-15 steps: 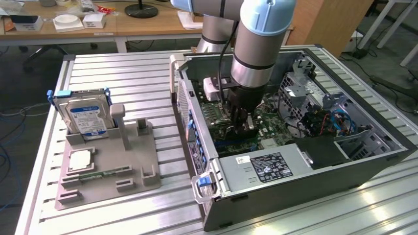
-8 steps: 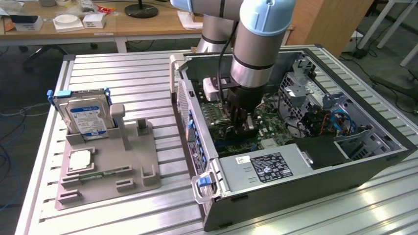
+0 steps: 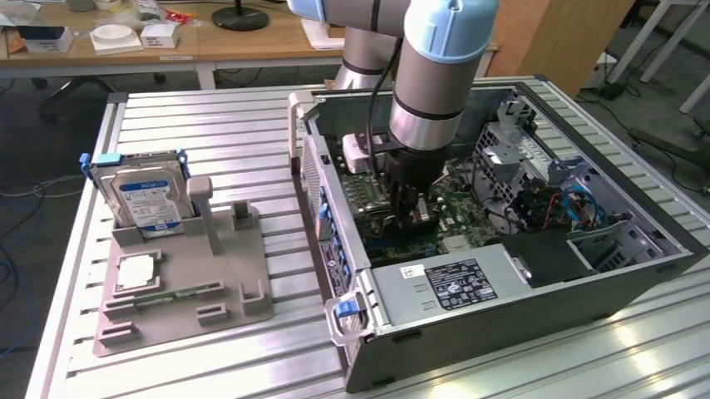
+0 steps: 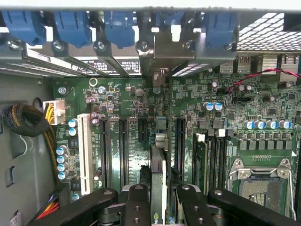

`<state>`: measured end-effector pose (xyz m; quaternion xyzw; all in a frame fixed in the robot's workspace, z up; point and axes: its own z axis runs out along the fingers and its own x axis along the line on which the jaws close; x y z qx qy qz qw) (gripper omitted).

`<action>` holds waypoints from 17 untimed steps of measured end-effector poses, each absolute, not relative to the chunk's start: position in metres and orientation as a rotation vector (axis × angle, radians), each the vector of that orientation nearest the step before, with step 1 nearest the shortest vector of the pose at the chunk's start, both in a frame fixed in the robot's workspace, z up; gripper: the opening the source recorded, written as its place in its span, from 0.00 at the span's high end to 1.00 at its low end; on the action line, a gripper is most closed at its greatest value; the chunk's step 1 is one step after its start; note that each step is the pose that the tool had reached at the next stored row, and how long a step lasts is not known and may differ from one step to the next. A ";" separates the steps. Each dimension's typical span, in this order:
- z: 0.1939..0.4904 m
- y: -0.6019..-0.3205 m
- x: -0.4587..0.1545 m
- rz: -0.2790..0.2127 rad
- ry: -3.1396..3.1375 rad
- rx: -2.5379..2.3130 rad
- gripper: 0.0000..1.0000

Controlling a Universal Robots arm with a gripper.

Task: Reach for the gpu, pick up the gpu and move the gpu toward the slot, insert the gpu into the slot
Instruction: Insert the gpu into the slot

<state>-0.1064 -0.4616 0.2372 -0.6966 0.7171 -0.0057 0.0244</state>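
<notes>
Inside the open computer case (image 3: 666, 249), my gripper (image 3: 405, 218) hangs low over the green motherboard (image 3: 466, 208). In the wrist view the gpu (image 4: 158, 162) shows edge-on as a thin dark card running between my black fingers (image 4: 137, 202), and my gripper (image 4: 160, 200) is shut on it. Its silver bracket end (image 4: 161, 75) reaches toward the case's rear wall, under the blue clips (image 4: 122, 26). The card stands upright along the black expansion slots (image 4: 123, 150), between two of them. I cannot tell whether its lower edge sits in a slot.
Memory sticks (image 4: 201, 155) and the CPU socket (image 4: 261, 181) lie beside the card. A yellow cable bundle (image 4: 49, 136) is at the board's edge. The power supply (image 3: 450, 283) fills the case's near end. Outside, a grey fixture (image 3: 183, 274) holds a hard drive (image 3: 139, 195).
</notes>
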 end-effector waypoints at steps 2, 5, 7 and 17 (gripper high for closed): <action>0.237 -0.462 -0.106 -0.018 2.218 -2.155 0.74; 0.235 -0.462 -0.106 -0.020 2.218 -2.154 0.74; 0.232 -0.462 -0.106 -0.018 2.219 -2.155 0.74; 0.233 -0.462 -0.106 -0.017 2.218 -2.155 0.74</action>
